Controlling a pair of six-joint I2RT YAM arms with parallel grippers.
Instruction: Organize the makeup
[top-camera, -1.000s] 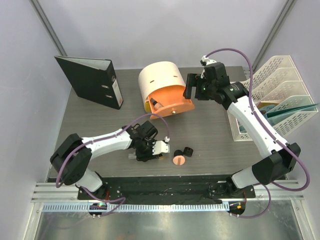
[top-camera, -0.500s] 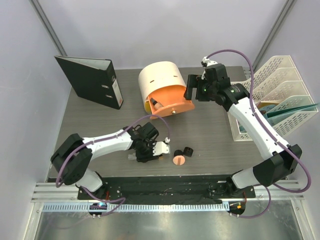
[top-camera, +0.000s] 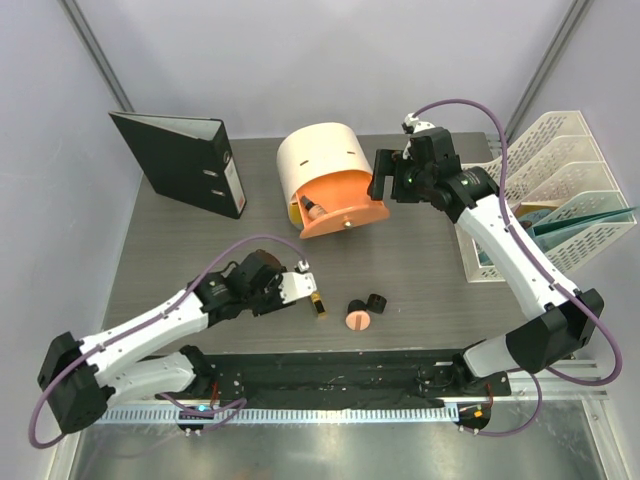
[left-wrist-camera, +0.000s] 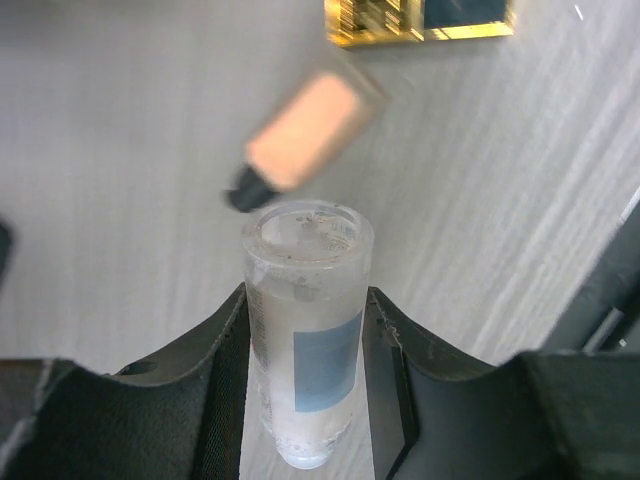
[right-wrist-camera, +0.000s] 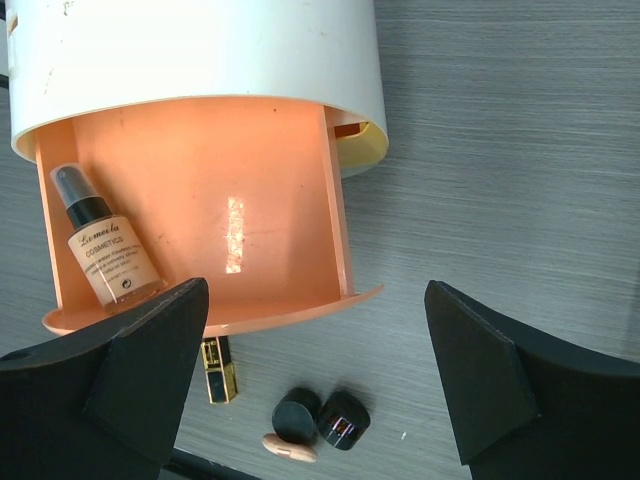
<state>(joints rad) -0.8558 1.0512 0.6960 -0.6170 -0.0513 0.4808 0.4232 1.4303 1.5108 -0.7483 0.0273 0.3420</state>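
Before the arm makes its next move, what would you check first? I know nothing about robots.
1. Left hand has hold of the clear tube: ok, it is clamped between both fingers.
2. Right hand free: ok, open and holding nothing.
3. Room in the orange tray: ok, only one peach bottle lies in it.
4. Second peach bottle beyond the tube lying at rest: cannot tell, it is blurred.
5. Lipstick, black jars and pink compact out of the way: ok, none lies between the left hand and the tray.

Even bright light; peach bottle (left-wrist-camera: 303, 142) blurred.
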